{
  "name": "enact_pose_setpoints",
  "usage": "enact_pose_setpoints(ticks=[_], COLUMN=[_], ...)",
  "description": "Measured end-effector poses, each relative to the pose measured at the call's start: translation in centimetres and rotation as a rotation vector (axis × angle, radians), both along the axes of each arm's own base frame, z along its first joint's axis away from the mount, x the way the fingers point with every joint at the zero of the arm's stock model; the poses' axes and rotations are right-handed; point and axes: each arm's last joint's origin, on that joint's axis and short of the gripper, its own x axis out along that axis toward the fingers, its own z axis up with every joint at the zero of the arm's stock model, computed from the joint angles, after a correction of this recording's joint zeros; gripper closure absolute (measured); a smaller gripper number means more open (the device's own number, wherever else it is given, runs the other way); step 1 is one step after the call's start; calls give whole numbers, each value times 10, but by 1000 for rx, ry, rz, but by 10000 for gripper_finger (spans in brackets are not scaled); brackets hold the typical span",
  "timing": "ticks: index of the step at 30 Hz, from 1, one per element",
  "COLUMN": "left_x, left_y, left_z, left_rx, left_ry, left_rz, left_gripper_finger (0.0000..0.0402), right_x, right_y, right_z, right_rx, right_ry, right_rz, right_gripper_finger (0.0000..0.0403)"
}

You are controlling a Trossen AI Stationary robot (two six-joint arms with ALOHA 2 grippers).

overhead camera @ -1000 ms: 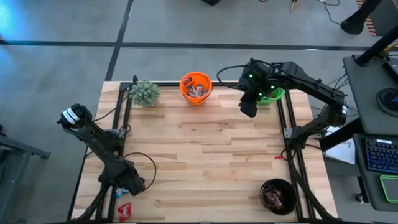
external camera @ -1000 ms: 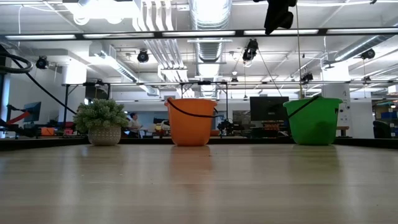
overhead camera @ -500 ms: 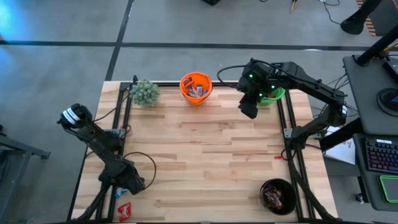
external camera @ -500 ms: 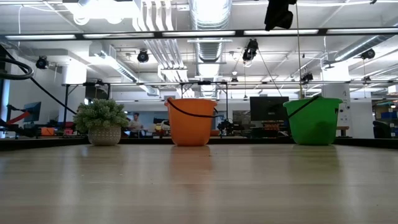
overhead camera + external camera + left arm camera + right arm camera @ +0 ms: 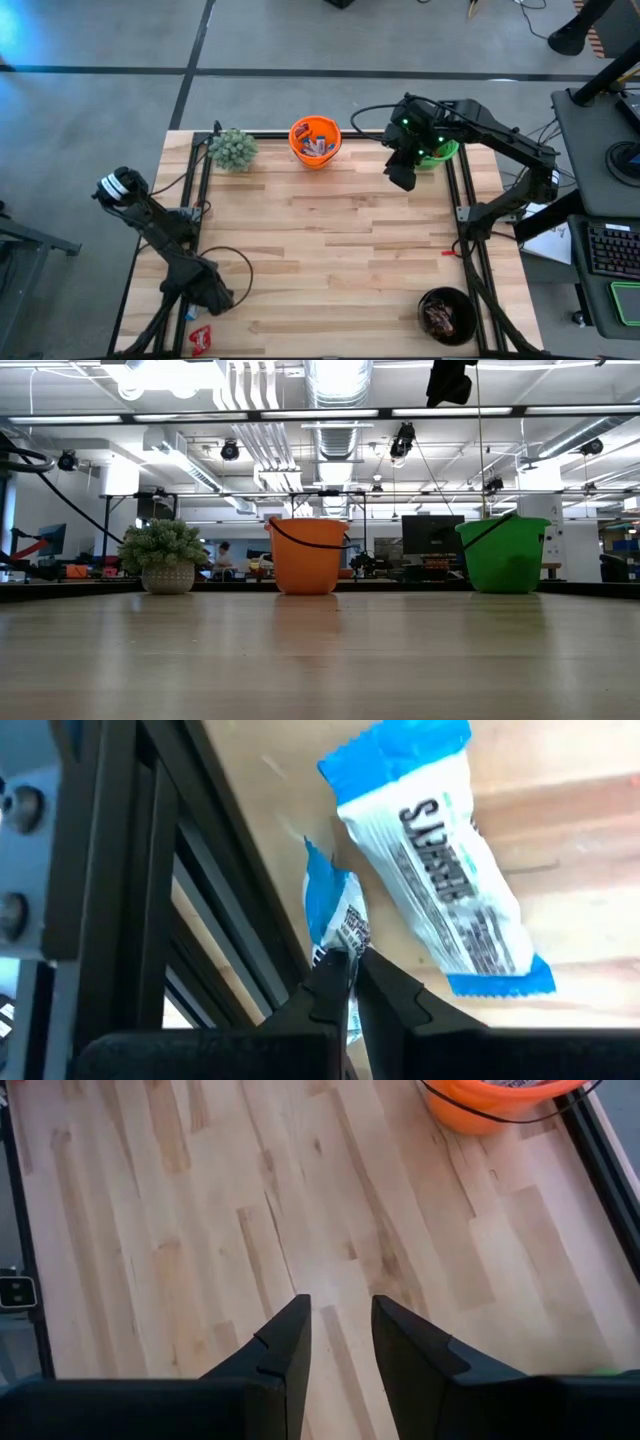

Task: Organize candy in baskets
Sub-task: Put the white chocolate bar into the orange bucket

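**Left gripper pinches a blue candy at the table's near-left edge**

The left gripper [image 5: 350, 982] is low at the near-left corner of the table [image 5: 330, 260], right at the black frame rail [image 5: 200, 920]. Its fingers are clenched on the end of a light blue-and-white candy [image 5: 335, 925], which stands on edge between the rail and the wood. A second blue-and-white candy [image 5: 435, 870] lies flat on the wood just beside it, touching or nearly touching the pinched one. From above, a red candy [image 5: 201, 338] lies on the wood at that same corner, near the left arm's wrist.

The right gripper [image 5: 340, 1330] hangs high over the far right part of the table, next to the green basket [image 5: 440, 153]. Its fingers stand partly apart with only bare wood showing between them; it holds nothing.

The orange basket [image 5: 315, 141] stands at the far edge, near the middle, and holds several candies in red and pale wrappers. The green basket stands at the far right corner, mostly hidden under the right arm, so its contents cannot be told. The black basket [image 5: 447, 315] sits at the near right corner with dark brown candies inside. A fuzzy plant [image 5: 234, 149] stands left of the orange basket.
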Motion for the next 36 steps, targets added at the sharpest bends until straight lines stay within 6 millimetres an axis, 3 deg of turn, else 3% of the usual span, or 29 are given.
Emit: enact_pose_setpoints(ticks=[8,13,19,26,31,36], left_x=[1,7,19,27,42,62], left_y=[-10,-19,-22,-14,-2,23], left_z=[17,50,95,127,136,139], left_rx=[-5,36,214,426,553,649], left_ry=[-6,-46,-262,-451,-588,-589], left_rz=[-41,-103,-142,-208,-295,-376], left_gripper_finger=[401,401,402,402,402,401], right_x=[0,-1,-5,-20,-31,-46], right_y=[0,0,1,1,5,10], right_z=[0,0,-1,-1,6,15], right_rx=[-3,-1,-14,-114,-130,-142], right_ry=[-1,5,46,170,154,119], right_rz=[5,5,3,-109,-163,-217], right_gripper_finger=[304,310,310,316,314,318])
